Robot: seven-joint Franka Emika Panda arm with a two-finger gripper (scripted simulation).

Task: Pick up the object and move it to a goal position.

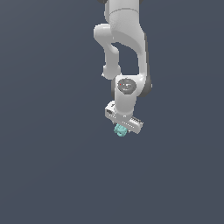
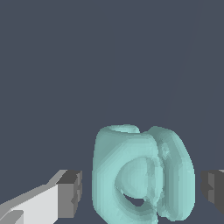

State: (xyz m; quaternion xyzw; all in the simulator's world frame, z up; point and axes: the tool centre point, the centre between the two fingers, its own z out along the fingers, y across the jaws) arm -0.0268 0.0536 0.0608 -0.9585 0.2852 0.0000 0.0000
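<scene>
Gripper [image 1: 124, 127] hangs at the end of the white arm [image 1: 124, 52], which comes down from the top edge of the exterior view and bends once before the wrist. Under the wrist there is a white bar, a little tilted, with its lower end toward the exterior view's right. The object [image 1: 120, 130], a small pale turquoise piece, shows just under this bar, near the end that is toward the exterior view's left; it touches the bar or is very close to it, and I cannot tell which from this view. All around is a plain dark grey-blue background, and no floor line or shadow shows there, so it is not clear if the piece is resting on something or is in the air. In the wrist view the object [image 2: 142, 175] is large and lumpy, with rounded walls, a smooth ball-like bulge in its middle and a dark hole under this bulge. It stands between the two dark grey fingertips [image 2: 70, 192], one at each side of the picture. A strip of background is visible between each fingertip and the piece, so the jaws are spread wider than the piece and they do not press it. The second fingertip is cut by the edge of the picture, and only a part of it shows.
</scene>
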